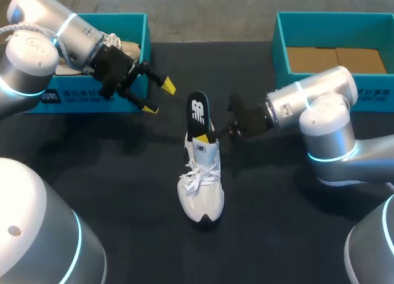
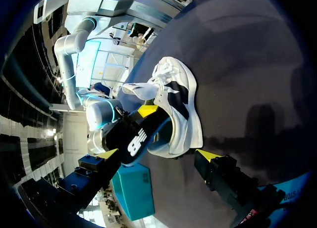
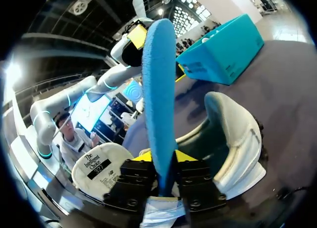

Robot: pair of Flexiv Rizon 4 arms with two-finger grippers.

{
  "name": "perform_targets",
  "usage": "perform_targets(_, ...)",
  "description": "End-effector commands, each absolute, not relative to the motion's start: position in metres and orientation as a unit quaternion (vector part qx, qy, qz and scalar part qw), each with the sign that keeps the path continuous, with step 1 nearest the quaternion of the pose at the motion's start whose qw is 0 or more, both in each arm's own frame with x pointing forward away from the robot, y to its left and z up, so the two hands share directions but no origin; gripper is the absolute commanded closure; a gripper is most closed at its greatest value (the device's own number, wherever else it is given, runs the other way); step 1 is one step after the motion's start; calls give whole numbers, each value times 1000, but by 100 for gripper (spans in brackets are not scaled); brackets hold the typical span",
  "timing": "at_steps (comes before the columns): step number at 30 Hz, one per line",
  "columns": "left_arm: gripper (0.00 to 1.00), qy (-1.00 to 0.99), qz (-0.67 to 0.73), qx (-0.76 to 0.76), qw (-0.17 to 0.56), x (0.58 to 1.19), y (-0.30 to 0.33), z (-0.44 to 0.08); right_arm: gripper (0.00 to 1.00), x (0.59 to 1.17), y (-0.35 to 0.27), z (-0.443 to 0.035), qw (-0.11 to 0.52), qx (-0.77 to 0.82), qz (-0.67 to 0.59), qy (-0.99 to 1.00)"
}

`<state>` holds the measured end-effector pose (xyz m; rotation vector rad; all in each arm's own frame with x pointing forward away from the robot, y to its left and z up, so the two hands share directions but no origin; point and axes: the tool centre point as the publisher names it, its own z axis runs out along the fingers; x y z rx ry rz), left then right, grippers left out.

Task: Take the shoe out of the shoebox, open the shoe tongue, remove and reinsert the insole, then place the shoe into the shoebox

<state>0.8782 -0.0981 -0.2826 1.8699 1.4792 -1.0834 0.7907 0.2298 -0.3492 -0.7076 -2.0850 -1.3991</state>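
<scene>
Shoe, white with white laces, sat upright on its sole at the middle of the black table. Its toe pointed toward the robot and its heel away. Insole stood up on end at the shoe's heel opening, black printed face toward the left arm and blue underside toward the right arm. Its lower end was still inside the shoe.

Right gripper came in from the right and was pinching the insole near its lower end, one yellow tip on each face. The insole rose straight up between the fingers, with the shoe's open collar just beyond them.

Left gripper hung above the table to the left of the insole and apart from it. Its fingers were spread wide with nothing between them, and the shoe and insole lay ahead of it in the left wrist view.

Left shoebox, teal, sat at the far left behind the left gripper with a second shoe, beige, inside. Right shoebox, also teal, sat at the far right with a brown cardboard floor showing.
</scene>
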Motion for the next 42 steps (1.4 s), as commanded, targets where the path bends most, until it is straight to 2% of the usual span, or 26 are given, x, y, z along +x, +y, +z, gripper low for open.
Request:
perform_targets(1,0,546,-398,690,259,877,-98,-282,69,797,232,-335,253,-256,-515,-778)
perform_targets(11,0,546,-398,690,259,877,-98,-282,72,816,235,-324,248,-239,-508,-790)
perform_targets(15,0,546,-398,690,259,877,-98,-282,85,818,236,-327,250,-239,-504,-792)
perform_targets(17,0,546,-398,690,259,877,-98,-282,97,817,236,-329,252,-240,-503,-791)
perform_targets(18,0,546,-398,690,259,877,-98,-282,100,816,236,-331,253,-241,-503,-791)
perform_targets(37,0,546,-398,690,259,877,-98,-282,100,783,240,-352,280,-261,-494,-781)
perform_targets(38,0,546,-398,690,259,877,-98,-282,94,783,240,-352,281,-262,-493,-781)
perform_targets(39,0,546,-398,690,259,877,-98,-282,71,783,239,-351,278,-263,-494,-781)
perform_targets(40,0,546,-398,690,259,877,-98,-282,64,784,239,-350,276,-263,-494,-781)
perform_targets(42,0,546,-398,690,259,877,-98,-282,63,786,237,-345,266,-262,-498,-782)
